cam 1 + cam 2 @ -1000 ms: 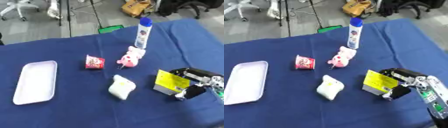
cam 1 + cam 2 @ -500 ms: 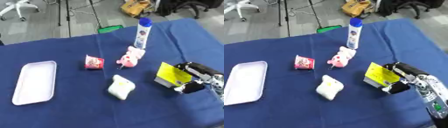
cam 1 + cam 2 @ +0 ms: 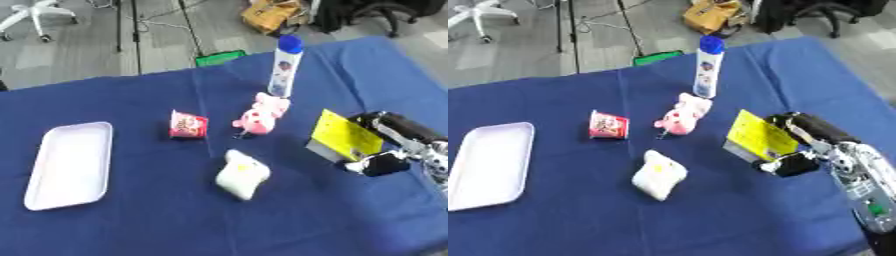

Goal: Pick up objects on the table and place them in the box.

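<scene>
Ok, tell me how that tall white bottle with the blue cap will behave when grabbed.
The bottle stands upright, tall and narrow, so a sideways nudge would probably tip it. It looks round, so once down it may roll. Its smooth plastic sides could be slippery.

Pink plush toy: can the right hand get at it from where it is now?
Probably not yet. The right hand is curled round the yellow box, so it is occupied. The path itself looks free: only bare blue tablecloth lies between it and the pink plush toy.
</scene>
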Controlling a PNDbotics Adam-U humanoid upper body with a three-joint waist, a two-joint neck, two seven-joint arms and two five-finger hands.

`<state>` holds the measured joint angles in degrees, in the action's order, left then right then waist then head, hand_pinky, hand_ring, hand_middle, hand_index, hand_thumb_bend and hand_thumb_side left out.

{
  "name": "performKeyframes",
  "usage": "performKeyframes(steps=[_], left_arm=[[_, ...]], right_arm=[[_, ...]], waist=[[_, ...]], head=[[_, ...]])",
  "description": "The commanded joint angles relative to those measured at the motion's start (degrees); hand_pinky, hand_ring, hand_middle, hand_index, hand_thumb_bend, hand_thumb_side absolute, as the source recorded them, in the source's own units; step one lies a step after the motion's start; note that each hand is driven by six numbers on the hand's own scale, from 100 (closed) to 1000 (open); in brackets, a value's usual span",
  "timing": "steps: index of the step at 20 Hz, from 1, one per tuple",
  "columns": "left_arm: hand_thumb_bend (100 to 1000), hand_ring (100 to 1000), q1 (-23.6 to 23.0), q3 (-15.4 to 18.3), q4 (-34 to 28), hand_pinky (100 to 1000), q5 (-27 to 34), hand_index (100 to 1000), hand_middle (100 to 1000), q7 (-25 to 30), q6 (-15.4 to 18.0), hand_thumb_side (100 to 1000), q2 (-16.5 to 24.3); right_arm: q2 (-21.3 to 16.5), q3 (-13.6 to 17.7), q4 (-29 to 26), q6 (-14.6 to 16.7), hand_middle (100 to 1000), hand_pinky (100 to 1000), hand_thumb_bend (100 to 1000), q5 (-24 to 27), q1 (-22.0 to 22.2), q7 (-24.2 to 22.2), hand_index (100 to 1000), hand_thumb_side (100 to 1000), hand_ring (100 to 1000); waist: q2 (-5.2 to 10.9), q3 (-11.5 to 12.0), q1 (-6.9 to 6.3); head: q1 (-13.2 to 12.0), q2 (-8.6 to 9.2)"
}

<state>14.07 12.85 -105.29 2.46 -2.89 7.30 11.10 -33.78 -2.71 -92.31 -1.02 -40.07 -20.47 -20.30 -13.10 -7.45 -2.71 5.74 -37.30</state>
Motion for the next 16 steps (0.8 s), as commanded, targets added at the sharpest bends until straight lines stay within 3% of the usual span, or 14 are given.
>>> performKeyframes(steps=[1,11,16], left_arm=[[571,763,0.29,-0.11,-0.87,739,0.08,867,845,0.10,0.02,803,1.60],[569,761,-0.09,-0.51,-0.69,739,0.15,867,845,0.39,-0.05,803,1.76],[567,762,-0.05,-0.91,-0.60,739,0.22,867,845,0.78,-0.10,803,1.72]], right_arm=[[-2.67,-0.22,-2.24,0.48,514,603,596,1.84,-3.44,0.60,875,348,590],[-3.74,-4.63,0.09,2.85,511,599,589,3.33,-17.04,0.10,876,353,591],[-2.31,-6.85,4.91,4.46,512,609,575,4.05,-23.34,0.03,873,381,594]], waist=[[1.43,0.06,0.74],[2.16,1.35,0.93],[2.62,2.02,1.09]], head=[[0.42,-0.17],[2.20,-0.45],[2.47,-0.79]])
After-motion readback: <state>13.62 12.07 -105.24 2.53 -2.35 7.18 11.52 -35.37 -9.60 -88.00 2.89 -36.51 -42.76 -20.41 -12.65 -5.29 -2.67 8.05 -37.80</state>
